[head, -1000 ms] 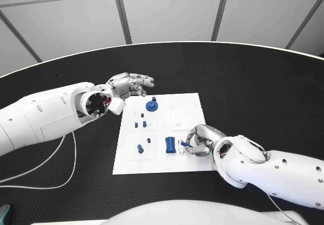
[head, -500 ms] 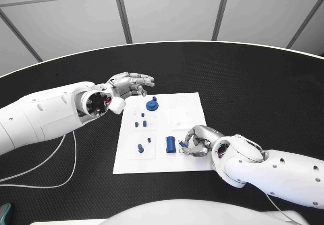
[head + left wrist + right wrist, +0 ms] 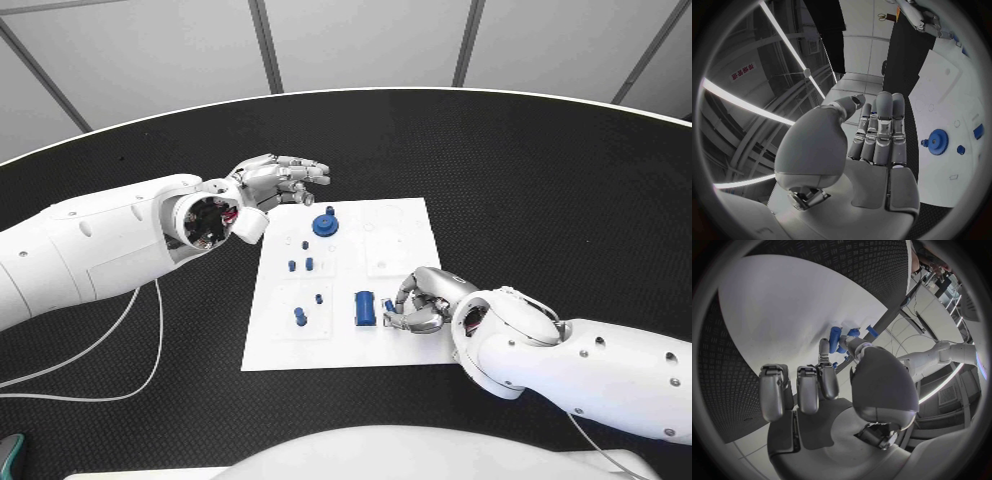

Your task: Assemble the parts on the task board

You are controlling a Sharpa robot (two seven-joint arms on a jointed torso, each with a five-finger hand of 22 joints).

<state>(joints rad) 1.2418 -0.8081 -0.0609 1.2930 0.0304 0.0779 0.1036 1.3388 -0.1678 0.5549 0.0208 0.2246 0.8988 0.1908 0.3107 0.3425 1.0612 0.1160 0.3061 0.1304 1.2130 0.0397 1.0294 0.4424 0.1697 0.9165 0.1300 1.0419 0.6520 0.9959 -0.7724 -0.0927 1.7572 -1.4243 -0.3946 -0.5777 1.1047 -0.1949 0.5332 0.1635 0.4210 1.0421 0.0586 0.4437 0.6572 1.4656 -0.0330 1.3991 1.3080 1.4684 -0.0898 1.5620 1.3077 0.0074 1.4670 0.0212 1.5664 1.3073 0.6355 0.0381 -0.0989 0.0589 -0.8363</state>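
Now, right robot hand: the silver right robot hand (image 3: 418,305) sits lower right of centre in the head view, at the board's right edge; its fingers are curled down around a small blue part (image 3: 837,338), the thumb and a finger closing on it, though the part's shape is mostly hidden.
Left robot hand: the silver left robot hand (image 3: 281,180) hangs at the upper left of the board, off its corner, fingers straight and close together in its wrist view, holding nothing.
Board: the flat white rectangular task board (image 3: 411,225) lies mid-frame on the black textured desk (image 3: 548,170).
Other parts: a blue toothed gear with a hub (image 3: 326,224) stands near the board's top; a larger blue cylinder (image 3: 365,308) lies just left of the right robot hand; small blue pegs (image 3: 300,266) stand in the board's left half.
Step in hand: probably setting the small part into its slot beside the cylinder.
Doing it well: line the part up with its slot, then let go, and avoid nudging the cylinder alongside.
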